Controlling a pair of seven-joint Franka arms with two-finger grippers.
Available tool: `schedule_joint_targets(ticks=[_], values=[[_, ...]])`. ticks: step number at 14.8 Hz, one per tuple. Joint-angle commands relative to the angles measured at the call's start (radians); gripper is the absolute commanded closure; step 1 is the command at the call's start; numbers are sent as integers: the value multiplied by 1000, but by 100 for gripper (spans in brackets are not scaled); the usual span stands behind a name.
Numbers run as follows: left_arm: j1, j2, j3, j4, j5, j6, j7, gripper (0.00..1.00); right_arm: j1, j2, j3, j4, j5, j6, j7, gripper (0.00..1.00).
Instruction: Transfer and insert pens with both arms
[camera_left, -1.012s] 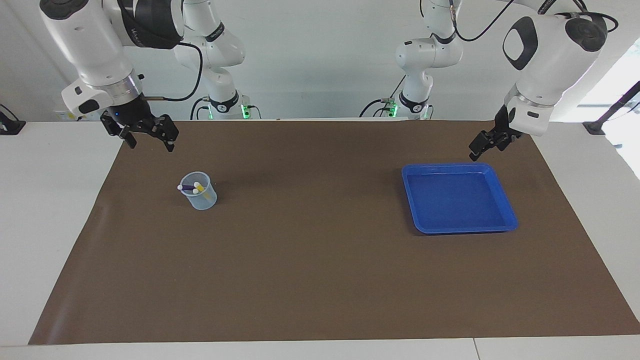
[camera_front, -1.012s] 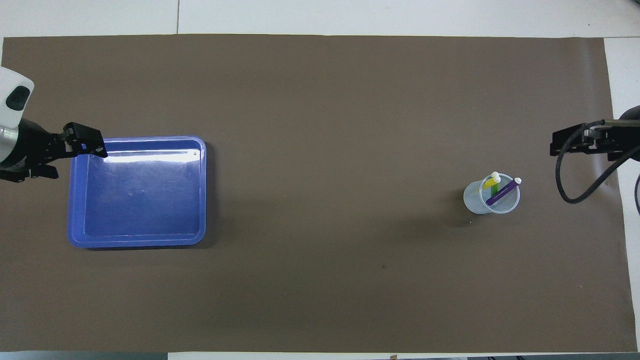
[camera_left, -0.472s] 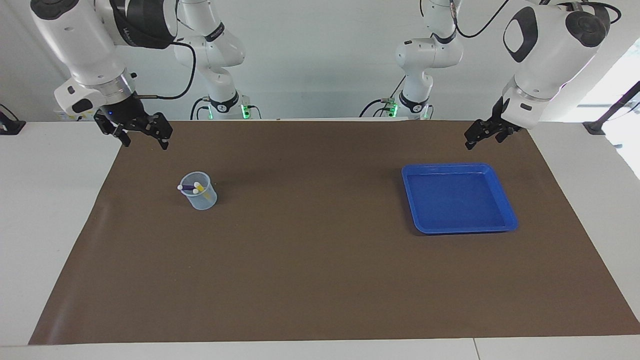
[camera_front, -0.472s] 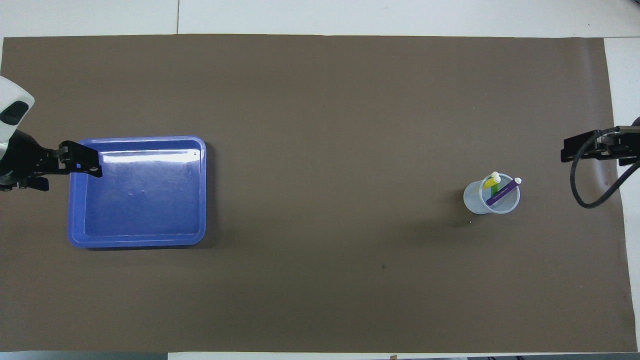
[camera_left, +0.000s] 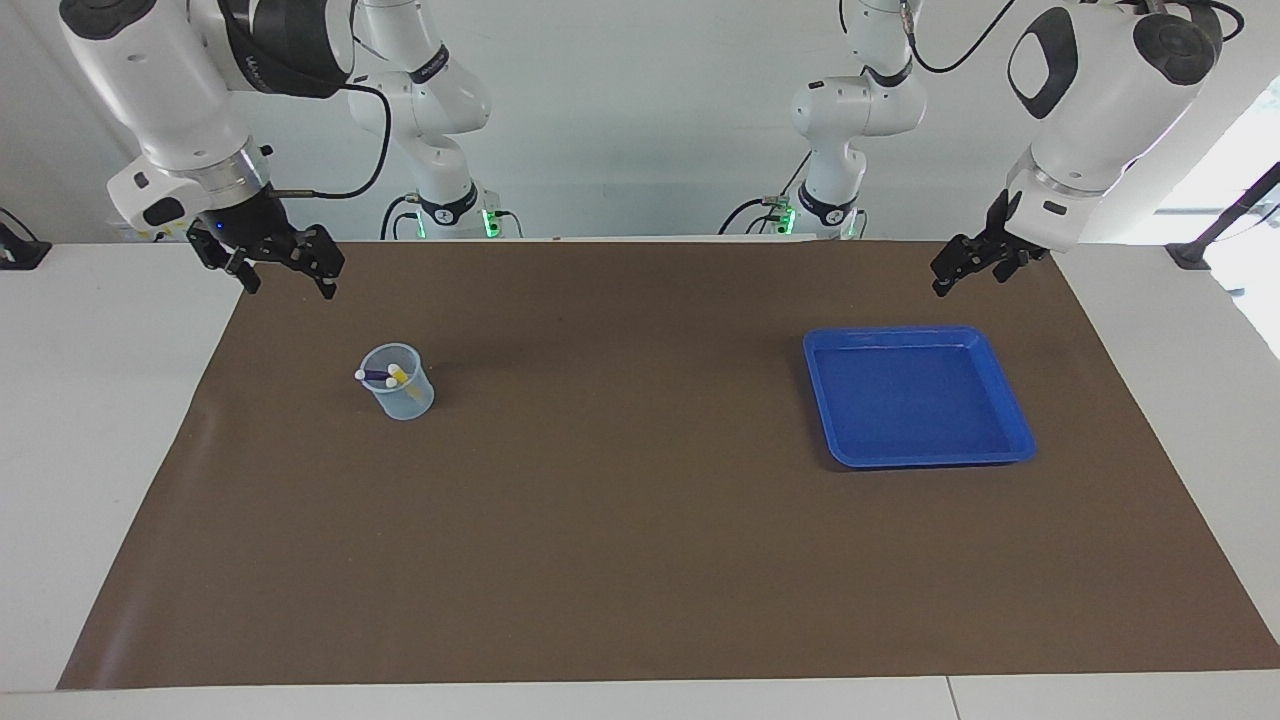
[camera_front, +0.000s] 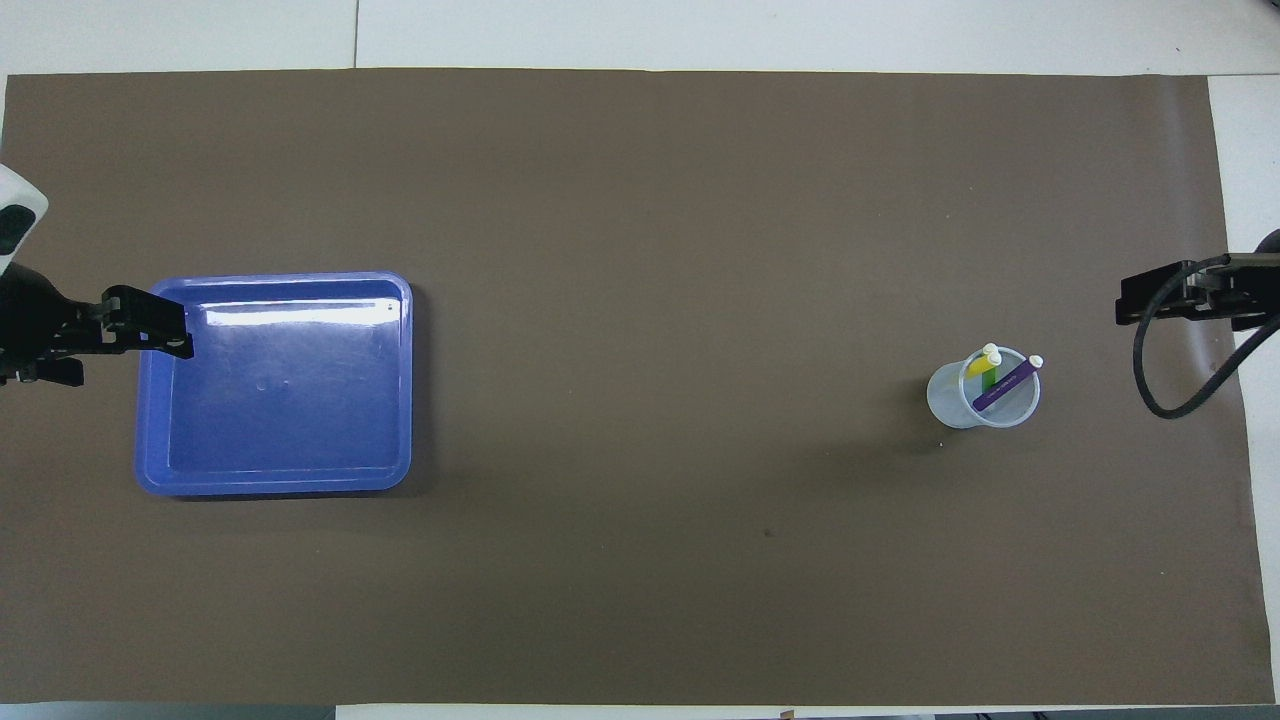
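Pens (camera_left: 385, 375) in cup (camera_left: 400, 395) — apart from right gripper (camera_left: 290, 278)

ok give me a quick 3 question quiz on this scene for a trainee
1. True or false: the blue tray has pens lying in it.
2. Where are the purple pen, yellow pen and green pen? A) on the brown mat B) in the clear cup C) held by the arms
3. Fill in: the cup stands toward the ____ arm's end of the table.

Key: 1 false, the tray holds nothing. 2 B. 3 right. The left gripper and right gripper hold nothing.
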Motion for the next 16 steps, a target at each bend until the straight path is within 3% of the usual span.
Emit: schedule_joint_targets(ticks=[1,4,6,16], values=[[-50,18,10,174,17,-147,13,0,0,-19,6,-25,-18,13,-17,0],[-72,20,10,203,17,-209,16,0,0,-14,6,-16,-15,13,-16,0],[-85,-5,11,162,14,-206,27,0,0,-14,6,-16,-2,13,-16,0],[-93,20,11,113,14,-85,144,0,1,-23,6,-14,28,8,-28,0]])
